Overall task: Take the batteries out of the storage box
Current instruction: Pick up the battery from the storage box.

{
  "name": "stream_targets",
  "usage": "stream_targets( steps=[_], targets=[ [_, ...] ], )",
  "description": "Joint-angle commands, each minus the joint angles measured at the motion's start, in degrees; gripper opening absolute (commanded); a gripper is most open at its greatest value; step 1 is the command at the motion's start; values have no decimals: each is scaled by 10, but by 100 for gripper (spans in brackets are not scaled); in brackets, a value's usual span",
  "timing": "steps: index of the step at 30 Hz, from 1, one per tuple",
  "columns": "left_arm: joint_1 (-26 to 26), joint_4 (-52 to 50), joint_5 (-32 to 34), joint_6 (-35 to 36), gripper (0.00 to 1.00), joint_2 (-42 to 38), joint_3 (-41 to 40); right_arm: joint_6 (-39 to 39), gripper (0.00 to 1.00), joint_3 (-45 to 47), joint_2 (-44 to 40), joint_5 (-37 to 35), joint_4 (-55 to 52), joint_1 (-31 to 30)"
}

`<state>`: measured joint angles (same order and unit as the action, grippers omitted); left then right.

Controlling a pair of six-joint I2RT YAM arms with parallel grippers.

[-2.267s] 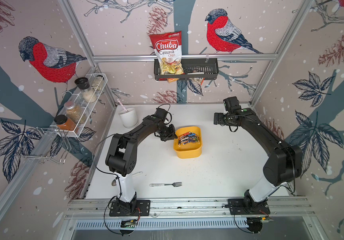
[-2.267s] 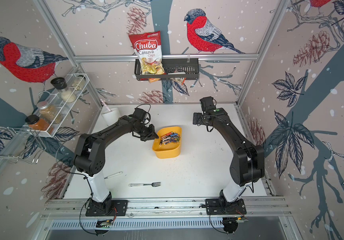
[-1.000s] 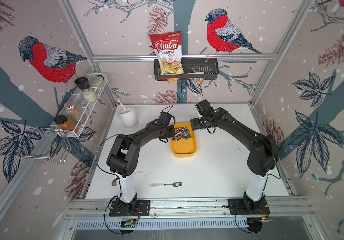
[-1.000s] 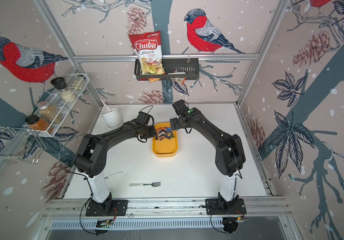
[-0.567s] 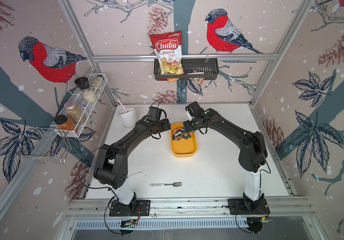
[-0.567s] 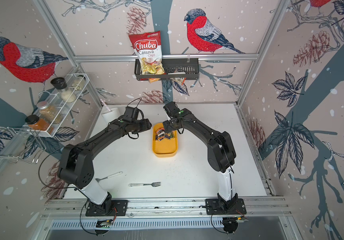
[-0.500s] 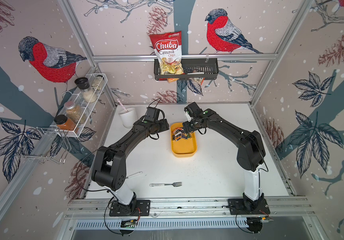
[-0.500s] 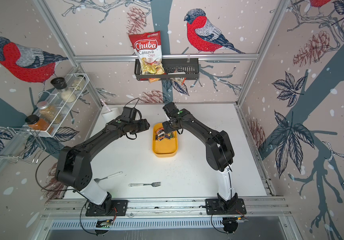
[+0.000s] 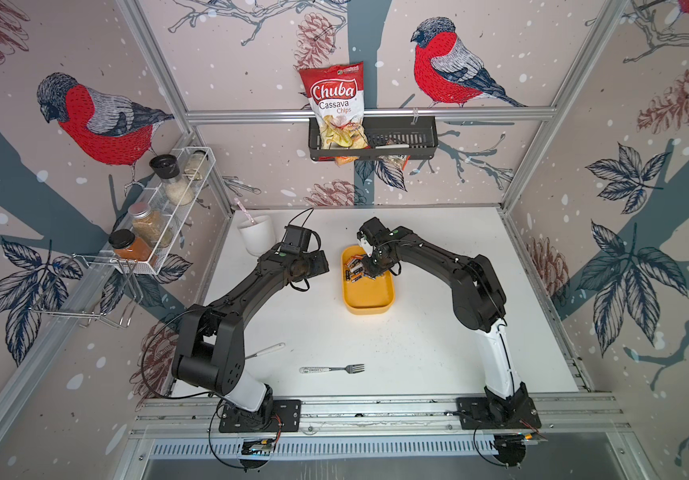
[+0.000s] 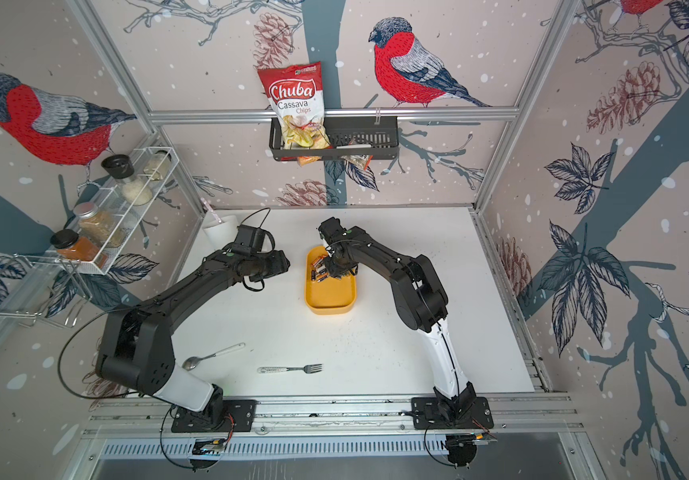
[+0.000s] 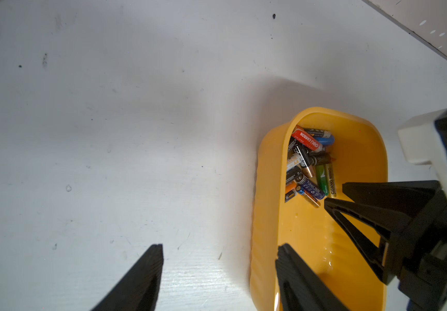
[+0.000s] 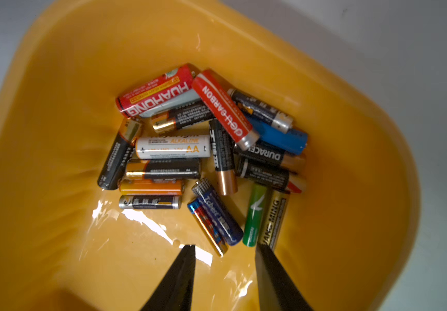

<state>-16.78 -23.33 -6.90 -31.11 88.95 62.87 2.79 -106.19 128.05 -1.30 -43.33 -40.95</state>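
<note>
The yellow storage box (image 9: 369, 299) (image 10: 330, 297) lies mid-table, with several batteries (image 9: 355, 269) (image 12: 203, 150) heaped at its far end. My right gripper (image 9: 369, 270) (image 12: 225, 245) is down inside the box, just short of the heap. Its jaws are narrowly open with nothing clamped. One fingertip (image 12: 261, 249) meets the end of a gold battery (image 12: 273, 220). My left gripper (image 9: 326, 266) (image 11: 221, 245) is open beside the box. It hovers left of the box's left wall (image 11: 268, 188), both fingers over the table. The right gripper (image 11: 334, 194) also shows in the left wrist view.
A white cup (image 9: 256, 235) stands at the back left near the left arm. A fork (image 9: 332, 369) and a spoon (image 10: 214, 356) lie toward the front. On the walls hang a spice rack (image 9: 160, 216) and a black basket (image 9: 413, 137) with a chips bag.
The right gripper has dropped into the box toward the batteries and its jaws have narrowed. The left gripper has opened and drawn slightly left, away from the box's wall.
</note>
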Motion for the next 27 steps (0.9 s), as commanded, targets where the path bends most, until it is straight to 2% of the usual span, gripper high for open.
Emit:
stream_targets(
  steps=[1, 27],
  targets=[
    [1, 9, -11, 1, 70, -1, -6, -17, 41, -11, 14, 0, 5, -1],
    [1, 13, -21, 1, 68, 18, -2, -24, 27, -43, 59, 7, -1, 0]
  ],
)
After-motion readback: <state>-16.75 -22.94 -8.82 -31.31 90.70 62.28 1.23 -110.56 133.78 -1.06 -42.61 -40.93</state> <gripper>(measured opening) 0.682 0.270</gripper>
